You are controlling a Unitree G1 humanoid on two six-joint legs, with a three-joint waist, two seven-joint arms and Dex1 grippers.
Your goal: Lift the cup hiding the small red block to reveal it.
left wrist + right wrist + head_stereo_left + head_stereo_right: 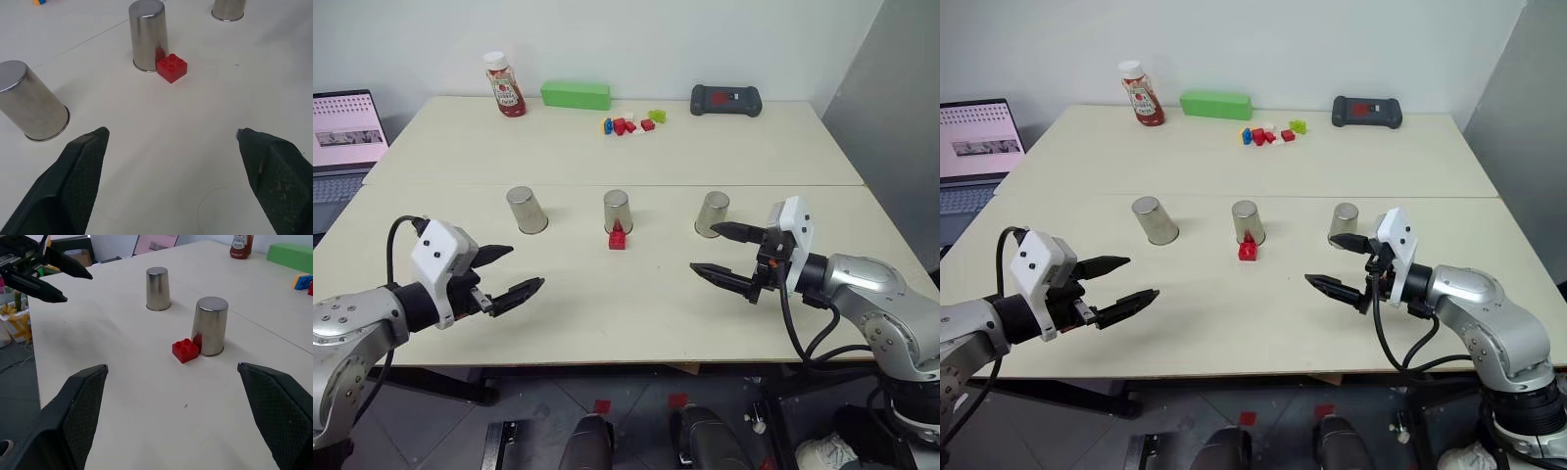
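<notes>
A ketchup bottle (504,85) stands at the far left of the pale surface (607,323). Just right of it lies a green box (576,94). Farther right, a cluster of small bricks (631,122), blue, white, red and green, sits near a dark handheld device (726,99). An open laptop (344,142) sits off the surface's left edge.

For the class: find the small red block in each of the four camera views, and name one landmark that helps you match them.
Left eye view: small red block, centre, touching the middle cup.
Right eye view: centre, same place.
Left wrist view: upper middle.
Right wrist view: centre.
Shared landmark: the middle cup beside it.
</notes>
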